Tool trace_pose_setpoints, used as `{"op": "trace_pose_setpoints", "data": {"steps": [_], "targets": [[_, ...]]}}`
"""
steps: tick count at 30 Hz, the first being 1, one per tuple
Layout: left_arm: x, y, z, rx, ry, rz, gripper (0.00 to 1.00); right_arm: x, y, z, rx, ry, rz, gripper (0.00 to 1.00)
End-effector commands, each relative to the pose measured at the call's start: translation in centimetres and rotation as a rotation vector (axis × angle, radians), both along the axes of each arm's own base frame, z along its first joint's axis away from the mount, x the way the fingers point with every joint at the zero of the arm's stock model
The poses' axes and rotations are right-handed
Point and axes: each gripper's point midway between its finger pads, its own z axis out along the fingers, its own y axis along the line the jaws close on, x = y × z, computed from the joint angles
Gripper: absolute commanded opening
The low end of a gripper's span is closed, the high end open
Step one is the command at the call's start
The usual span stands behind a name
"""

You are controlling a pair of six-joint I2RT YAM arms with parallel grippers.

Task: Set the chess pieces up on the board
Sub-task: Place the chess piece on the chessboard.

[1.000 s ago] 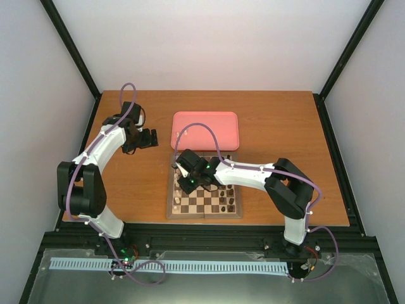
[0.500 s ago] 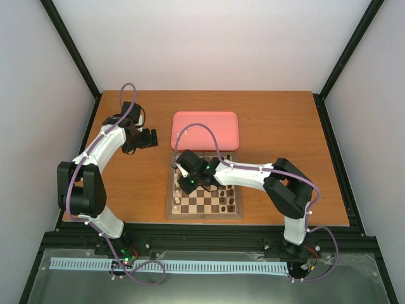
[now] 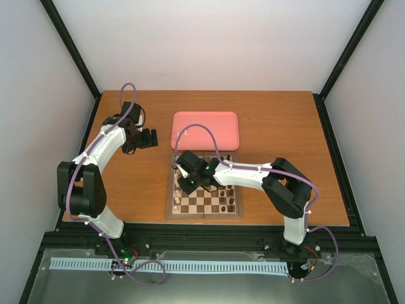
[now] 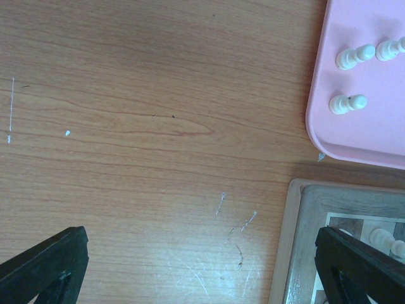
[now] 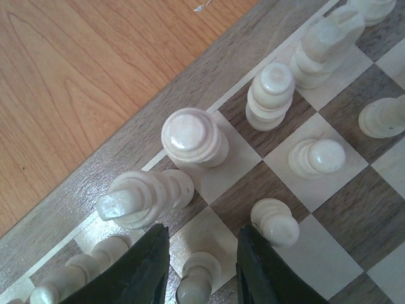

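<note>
Cream chess pieces (image 5: 190, 136) stand upright on squares at the far-left corner of the board (image 3: 201, 204), several in a line along its edge and smaller ones one row further in. The right gripper (image 5: 201, 244) hangs low over that corner. Its two dark fingers (image 5: 142, 272) are parted and flank one small pawn (image 5: 197, 273), with a sliver of gap on each side, so they bracket the pawn rather than clamp it. One taller piece (image 5: 142, 196) just beside the left finger looks tilted, though the close camera angle makes it hard to tell. In the overhead view a few more cream pieces (image 3: 178, 201) sit near the board's near-left corner and some dark pieces (image 3: 226, 202) toward its near-right. The pink tray (image 3: 204, 130) lies just beyond the board's far edge, close but apart from it, and three cream pieces (image 4: 347, 103) stand upright in the tray corner nearest the board. The left gripper (image 3: 152, 137) hovers over the bare wooden table (image 3: 278, 120), to the left of the board's far-left corner. Its black fingertips (image 4: 354, 259) are spread wide with nothing between them. From its wrist camera, one cream piece (image 4: 381, 237) shows on the board's corner.
</note>
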Motion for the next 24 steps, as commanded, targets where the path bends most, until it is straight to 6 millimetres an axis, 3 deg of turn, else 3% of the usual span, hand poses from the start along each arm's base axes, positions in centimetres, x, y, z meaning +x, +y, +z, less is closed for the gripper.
{"op": "trace_pose_setpoints", "data": {"steps": [1, 8, 16, 19, 24], "targets": [[0.4, -0.1, 0.7, 0.01, -0.022, -0.021, 1.0, 0.2, 0.6, 0.7, 0.0, -0.031, 0.019, 0.33], [0.4, -0.1, 0.8, 0.009, -0.024, -0.02, 1.0, 0.7, 0.6, 3.6, -0.001, -0.069, 0.019, 0.38], [0.6, -0.3, 0.9, 0.001, -0.03, -0.021, 1.0, 1.4, -0.5, 8.5, 0.001, -0.135, -0.018, 0.41], [0.8, -0.4, 1.0, -0.004, -0.033, -0.022, 1.0, 2.8, -0.9, 10.4, 0.01, -0.172, -0.053, 0.43], [0.8, -0.4, 1.1, -0.005, -0.034, -0.022, 1.0, 7.2, -0.8, 11.2, 0.042, -0.166, -0.131, 0.43]]}}
